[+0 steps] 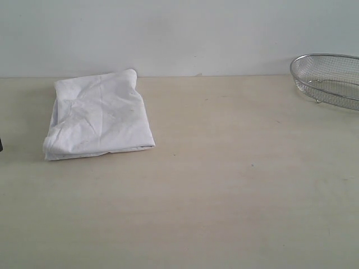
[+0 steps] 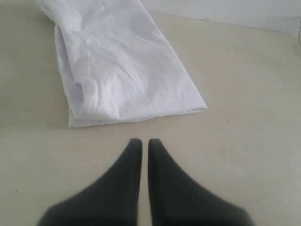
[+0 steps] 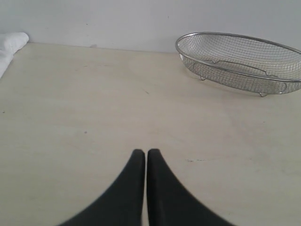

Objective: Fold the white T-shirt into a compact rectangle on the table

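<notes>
Seemingly near its finished form, the white T-shirt (image 1: 98,117) lies as a layered, roughly rectangular bundle toward the far left corner of the table (image 1: 235,185), its back edge close to the table's far edge. No lettering or neck tag shows; only plain, creased white cloth faces up. The left gripper (image 2: 141,141) hovers just short of the bundle's near edge, its two dark fingers pressed together and holding nothing. The right gripper (image 3: 141,151), likewise pressed together and empty, points over bare tabletop toward the far right corner, where a wire-mesh basket (image 1: 331,81) sits well apart from the shirt.

The risk from here is judged to lie in the fold itself. Layers show unevenly along the near edge, one far corner bulges in a soft roll, and the outline is slightly skewed. A pinch that catches only the top layer could peel the stack open, and a fingertip sliding into the near edge could drag the whole bundle and spoil the rectangle.
</notes>
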{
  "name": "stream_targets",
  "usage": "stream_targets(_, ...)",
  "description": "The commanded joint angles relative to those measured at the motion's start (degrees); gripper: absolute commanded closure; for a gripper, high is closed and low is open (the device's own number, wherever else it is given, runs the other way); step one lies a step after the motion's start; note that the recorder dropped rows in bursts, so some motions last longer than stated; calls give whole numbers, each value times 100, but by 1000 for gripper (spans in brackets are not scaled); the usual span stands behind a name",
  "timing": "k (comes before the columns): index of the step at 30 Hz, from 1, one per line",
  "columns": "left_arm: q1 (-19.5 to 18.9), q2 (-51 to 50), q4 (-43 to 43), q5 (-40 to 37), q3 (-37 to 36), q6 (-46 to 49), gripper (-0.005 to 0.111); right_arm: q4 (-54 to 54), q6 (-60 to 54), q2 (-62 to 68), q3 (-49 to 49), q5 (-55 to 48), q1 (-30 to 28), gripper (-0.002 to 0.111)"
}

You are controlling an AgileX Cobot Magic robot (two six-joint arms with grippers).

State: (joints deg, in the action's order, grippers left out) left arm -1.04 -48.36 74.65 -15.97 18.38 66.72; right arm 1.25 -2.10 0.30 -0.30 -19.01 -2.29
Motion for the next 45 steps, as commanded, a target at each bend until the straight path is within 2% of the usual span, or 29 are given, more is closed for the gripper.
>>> stream_targets(1,22,35,47,7,-29,41,102,11,-5,-30,30,46,-6,109)
stream_targets(16,22,35,47,-9,-29,41,102,11,-5,-30,30,46,-6,109)
stream_targets(20,22,276,47,288,-29,127,102,11,-5,-30,30,46,-6,109)
stream_targets(29,-233,2680,47,1142,-29,127,102,11,-5,-30,30,46,-6,109)
stream_targets(34,-233,3474,87,1229,-29,27,102,11,-5,-30,30,46,-6,109)
stream_targets(38,-233,3748,147,898,-41,-1010,102,11,-5,-30,30,46,-6,109)
stream_targets(41,-233,3898,24,260,-49,-2039,102,11,-5,-30,30,46,-6,109)
stream_targets(45,-233,4203,-1128,-911,-83,-3255,102,11,-5,-30,30,46,-6,109)
